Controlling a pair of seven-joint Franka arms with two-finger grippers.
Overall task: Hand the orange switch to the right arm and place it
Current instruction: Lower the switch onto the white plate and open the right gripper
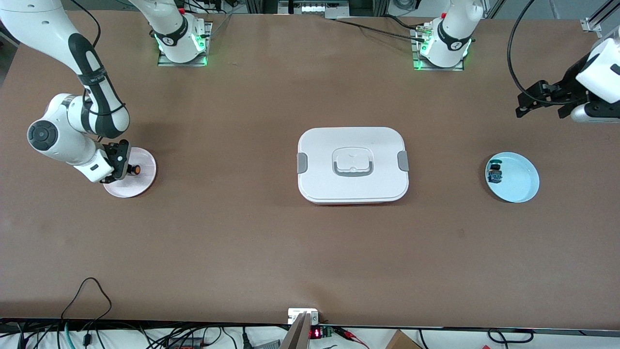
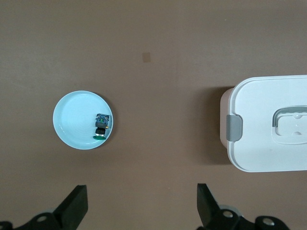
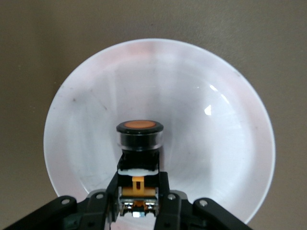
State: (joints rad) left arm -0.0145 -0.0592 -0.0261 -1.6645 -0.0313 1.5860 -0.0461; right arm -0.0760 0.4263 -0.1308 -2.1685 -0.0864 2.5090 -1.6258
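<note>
Fingers of the right gripper (image 1: 127, 167) pinch the orange switch (image 1: 134, 170) by its body, holding it over the pink plate (image 1: 145, 177) near the table (image 1: 242, 242) edge at the right arm's end. Whether the switch touches the plate cannot be told. The left gripper (image 1: 537, 104) waits, fingers spread wide and holding nothing, above the table edge at the left arm's end, near the blue plate (image 1: 520, 182) carrying the blue switch (image 1: 495, 173). A white lidded box (image 1: 352, 165) sits mid-table.

The right gripper (image 3: 138, 203) fingers (image 3: 169, 203) clamp the orange switch (image 3: 139, 143) over the pink plate (image 3: 216, 96).
</note>
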